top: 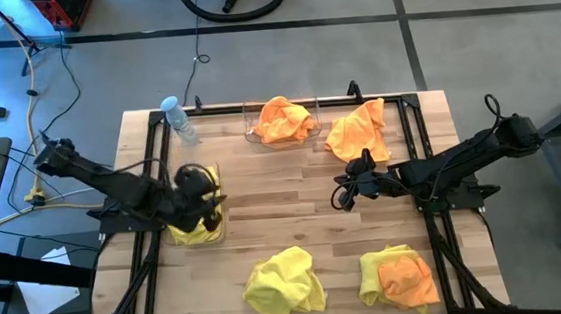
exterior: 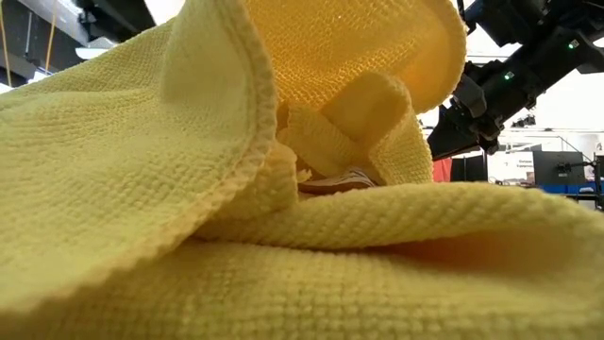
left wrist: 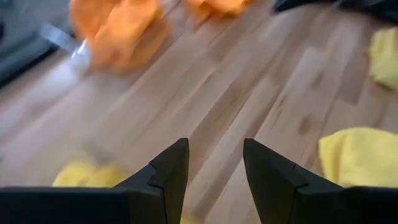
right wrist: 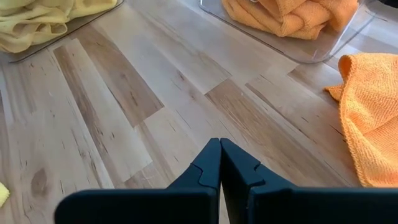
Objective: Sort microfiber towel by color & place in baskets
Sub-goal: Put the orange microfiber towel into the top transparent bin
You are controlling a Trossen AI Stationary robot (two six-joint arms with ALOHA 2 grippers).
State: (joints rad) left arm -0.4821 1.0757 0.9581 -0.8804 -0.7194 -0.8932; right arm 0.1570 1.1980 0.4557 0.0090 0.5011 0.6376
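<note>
- left gripper (top: 207,199) at mid-left of the high view, fingers (left wrist: 171,171) parted and empty, above the clear tub of yellow cloths (top: 198,231).
- right gripper (top: 344,194) at centre-right, fingers pressed together, empty.
- loose fuzzy orange towel (top: 358,131) lies upper right beside the clear tub of orange cloths (top: 283,122).
- right gripper likely should open wide and pinch a raised fold.

Orange towels (top: 286,119) in far basket (top: 252,131), yellow (top: 194,230) in left basket (top: 215,172) — loose orange (top: 358,131), yellow (top: 283,283) heaps crumpled on table

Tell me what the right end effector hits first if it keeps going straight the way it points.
Probably bare table first; the right end effector is shut and aimed between the yellow-towel basket and the orange-towel basket. Depth is uncertain.
</note>
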